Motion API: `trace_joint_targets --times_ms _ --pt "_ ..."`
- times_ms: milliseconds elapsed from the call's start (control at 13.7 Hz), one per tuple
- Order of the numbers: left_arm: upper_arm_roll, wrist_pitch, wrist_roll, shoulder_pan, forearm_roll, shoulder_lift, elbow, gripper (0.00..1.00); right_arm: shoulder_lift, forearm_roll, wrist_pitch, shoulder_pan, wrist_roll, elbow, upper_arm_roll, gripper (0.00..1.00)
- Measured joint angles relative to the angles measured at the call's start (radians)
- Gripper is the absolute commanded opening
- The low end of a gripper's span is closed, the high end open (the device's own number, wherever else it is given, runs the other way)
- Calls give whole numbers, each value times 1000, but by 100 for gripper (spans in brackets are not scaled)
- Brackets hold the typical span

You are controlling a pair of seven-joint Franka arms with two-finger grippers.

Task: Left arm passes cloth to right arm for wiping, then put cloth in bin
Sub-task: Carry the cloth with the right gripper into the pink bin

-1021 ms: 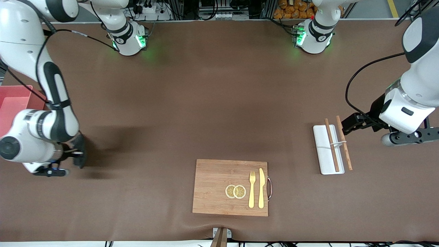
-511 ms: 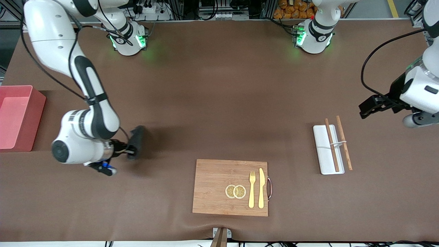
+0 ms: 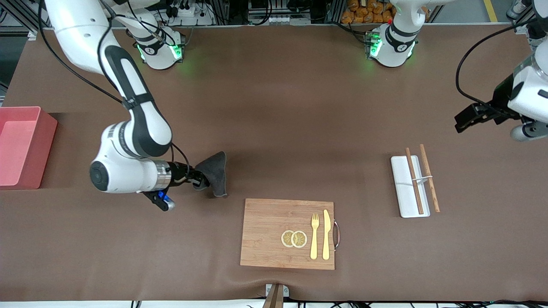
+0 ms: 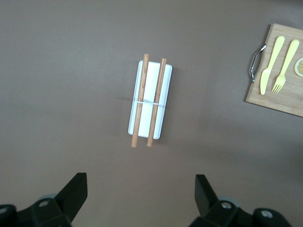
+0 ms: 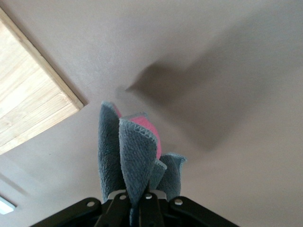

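Holding the cloth (image 3: 213,172) pinched in its clenched fingers, the right gripper (image 3: 198,179) hangs over bare brown tabletop (image 3: 274,119) just off the corner of the wooden cutting board (image 3: 265,233) that faces the right arm's end. The grey cloth droops from the fingers in bunched folds, a pink side showing inside them in the right wrist view (image 5: 130,156). It hangs clear of the tabletop. That hold is too high for wiping.

The left gripper (image 3: 461,121) waits high over the left arm's end of the tabletop, its fingers spread wide with nothing between them, looking down on a white tray (image 4: 150,101) carrying two wooden chopsticks (image 4: 140,100). The handover seems done.

The pink bin (image 3: 26,147) sits at the right arm's end, well apart from the cloth, and looks empty. A yellow fork (image 3: 314,236), knife (image 3: 326,234) and lemon slices (image 3: 294,238) lie on the board.
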Motion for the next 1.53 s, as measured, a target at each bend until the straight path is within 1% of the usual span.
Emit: trace_joint_targets --times_ms 146,219,365,511,657,803,948,1167,1386,1532 --pt "29 7 0 -15 -19 -24 -25 100 -29 -73 -78 -66 -70 22 -11 0" --pt "59 7 5 -29 -34 -33 -33 100 -41 -126 -119 -112 -128 35 -12 0" --pt "92 7 59 -34 -47 -41 -44 100 -59 -231 -161 -213 -283 52 -16 0" --pt "102 8 95 -34 -48 -41 -45 100 -69 -305 -173 -319 -474 74 -19 0" --pt "101 9 102 -37 -48 -43 -42 100 -71 -400 -201 -424 -671 123 -20 0" --pt "99 8 102 -44 -48 -45 -41 100 -73 -470 -224 -528 -865 176 -22 0" --pt "98 7 102 -49 -48 -45 -41 100 -74 -518 -228 -629 -1043 216 -23 0" --pt "98 -7 105 -49 -48 -45 -41 100 -73 -565 -206 -754 -1242 256 -23 0" --pt "96 -10 120 -50 -48 -46 -41 100 -55 -583 -104 -859 -1402 263 -23 0" --pt "95 -5 121 -51 -48 -46 -42 100 -7 -584 -53 -914 -1461 261 -22 0"
